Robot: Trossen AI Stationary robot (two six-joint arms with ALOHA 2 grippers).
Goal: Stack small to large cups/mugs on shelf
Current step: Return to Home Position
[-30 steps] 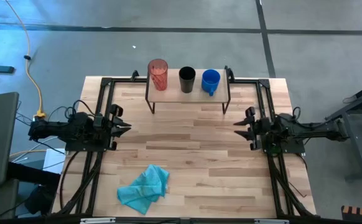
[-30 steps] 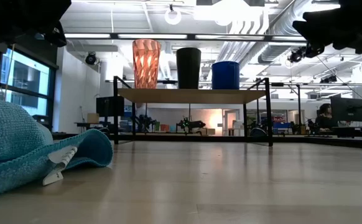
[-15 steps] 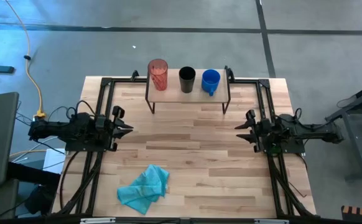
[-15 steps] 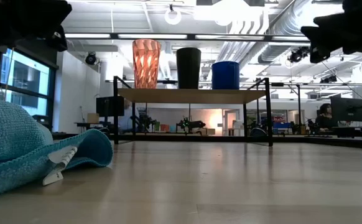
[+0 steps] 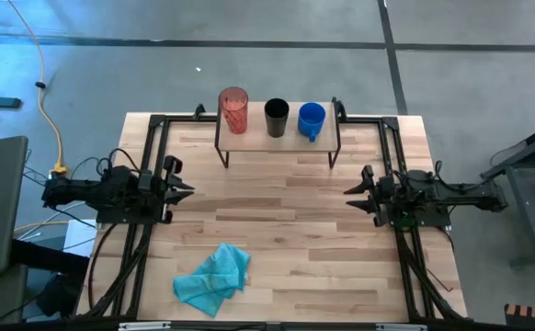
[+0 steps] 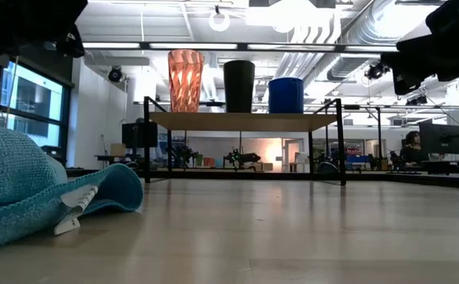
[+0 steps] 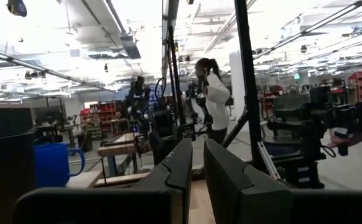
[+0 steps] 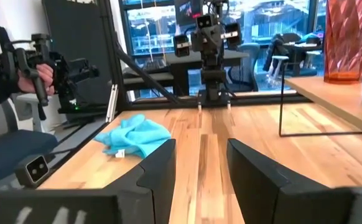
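Note:
The red ribbed tumbler (image 5: 233, 109), the black cup (image 5: 276, 117) and the blue mug (image 5: 311, 119) stand upright in a row, apart, on the small wooden shelf (image 5: 258, 140) at the table's far edge. They also show in the low view: tumbler (image 6: 185, 80), black cup (image 6: 239, 85), mug (image 6: 285, 95). My left gripper (image 5: 190, 190) hovers shut and empty at the table's left side. My right gripper (image 5: 348, 191) hovers open and empty at the right side. Both point toward the table's middle, well short of the shelf.
A crumpled teal cloth (image 5: 214, 278) lies near the front edge, left of the middle. Black frame rails run along both sides of the table (image 5: 277, 216), whose middle is bare wood. People show in the room beyond (image 7: 212, 99), and a hand holds a device (image 8: 25, 68).
My right gripper has sunk a little lower over the table's right side. The cups, the shelf and the cloth have stayed where they were.

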